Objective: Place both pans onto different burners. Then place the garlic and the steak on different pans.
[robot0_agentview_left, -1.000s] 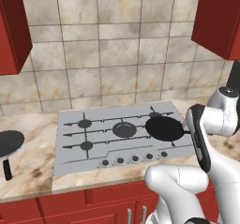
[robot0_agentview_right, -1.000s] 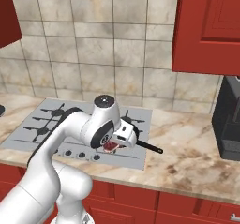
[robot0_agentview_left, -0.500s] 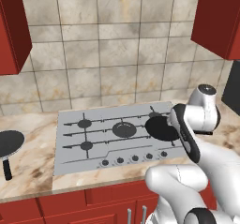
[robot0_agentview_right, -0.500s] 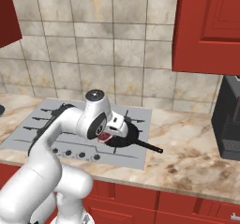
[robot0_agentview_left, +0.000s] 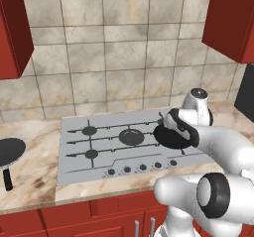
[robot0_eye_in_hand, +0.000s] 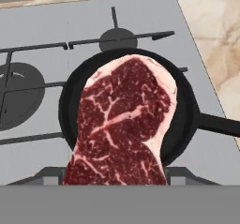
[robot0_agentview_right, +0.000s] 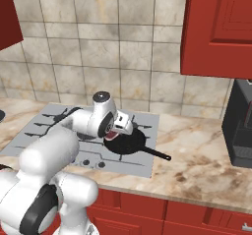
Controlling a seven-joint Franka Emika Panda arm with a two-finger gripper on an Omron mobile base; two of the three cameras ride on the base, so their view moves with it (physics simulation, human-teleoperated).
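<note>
Over the cooktop's [robot0_agentview_left: 99,151] right burner in the left view: pan [robot0_agentview_left: 171,138] seated, hand [robot0_agentview_left: 174,127] just above it; second pan [robot0_agentview_left: 10,150] well apart on the tabletop [robot0_agentview_left: 30,181] at left. From the right: red steak [robot0_agentview_right: 111,134] under the hand [robot0_agentview_right: 118,127], above the pan [robot0_agentview_right: 129,141], handle toward the tabletop [robot0_agentview_right: 197,160]. Through the hand view: steak [robot0_eye_in_hand: 123,124] gripped in wide-set fingers, hanging over the pan [robot0_eye_in_hand: 185,124]. Best lowered to centre, then released.
</note>
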